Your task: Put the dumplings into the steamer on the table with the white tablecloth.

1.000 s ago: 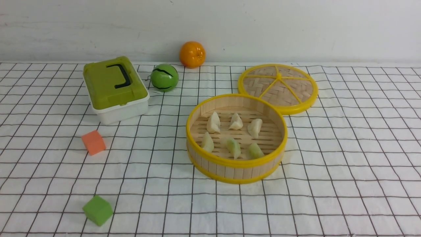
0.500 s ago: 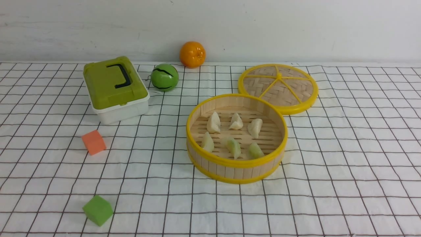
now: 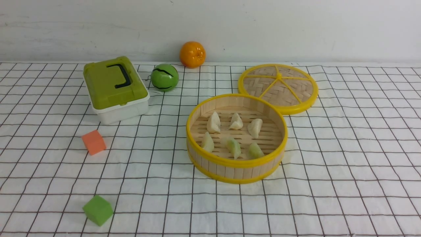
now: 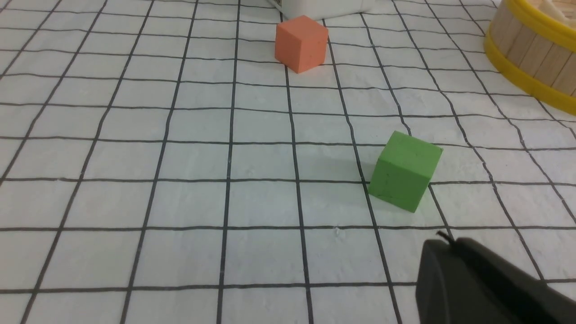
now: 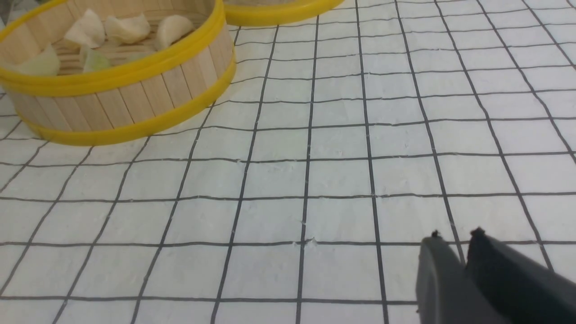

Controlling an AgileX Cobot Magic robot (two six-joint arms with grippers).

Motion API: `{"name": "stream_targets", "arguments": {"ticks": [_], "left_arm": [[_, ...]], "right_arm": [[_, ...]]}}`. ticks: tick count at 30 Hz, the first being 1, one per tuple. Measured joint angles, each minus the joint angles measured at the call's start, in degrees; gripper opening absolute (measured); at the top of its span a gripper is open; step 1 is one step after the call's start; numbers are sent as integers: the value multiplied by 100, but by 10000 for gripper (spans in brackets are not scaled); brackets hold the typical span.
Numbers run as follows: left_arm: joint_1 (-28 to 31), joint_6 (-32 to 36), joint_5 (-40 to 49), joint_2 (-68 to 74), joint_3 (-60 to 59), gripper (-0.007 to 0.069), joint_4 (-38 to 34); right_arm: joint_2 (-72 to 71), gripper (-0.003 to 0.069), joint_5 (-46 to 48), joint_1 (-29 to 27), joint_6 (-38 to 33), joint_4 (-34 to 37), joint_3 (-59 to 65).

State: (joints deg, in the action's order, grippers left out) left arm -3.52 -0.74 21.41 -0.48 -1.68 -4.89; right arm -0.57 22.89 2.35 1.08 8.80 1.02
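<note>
Your left hand hangs over bare cloth with its jaws pressed together and nothing between them; the green cube sits just beyond its tip, and the orange cube lies farther on. Your right hand shows two dark tips with only a thin slit between them, gripping nothing; whether that counts as parted or closed you cannot tell from this angle. It hovers above the white tablecloth, well apart from the steamer.

Neither hand appears in the front view. There you see all six dumplings lying inside the steamer on its slatted floor, three in a far row and three in a near row, the nearer ones tinged green. The steamer stands upright on the table, right of centre. Its woven lid lies flat just behind it, touching or nearly touching its rim. Left of them sit a green-topped box, a green ball and, by the wall, an orange.
</note>
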Motion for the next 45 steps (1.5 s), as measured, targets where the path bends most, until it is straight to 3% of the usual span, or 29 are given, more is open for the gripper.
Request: {"name": "stream_targets", "arguments": {"ticks": [45], "left_arm": [[0,-6,0,0,0,-9,-4]], "right_arm": [[0,136,0,0,21,0,0]]}}
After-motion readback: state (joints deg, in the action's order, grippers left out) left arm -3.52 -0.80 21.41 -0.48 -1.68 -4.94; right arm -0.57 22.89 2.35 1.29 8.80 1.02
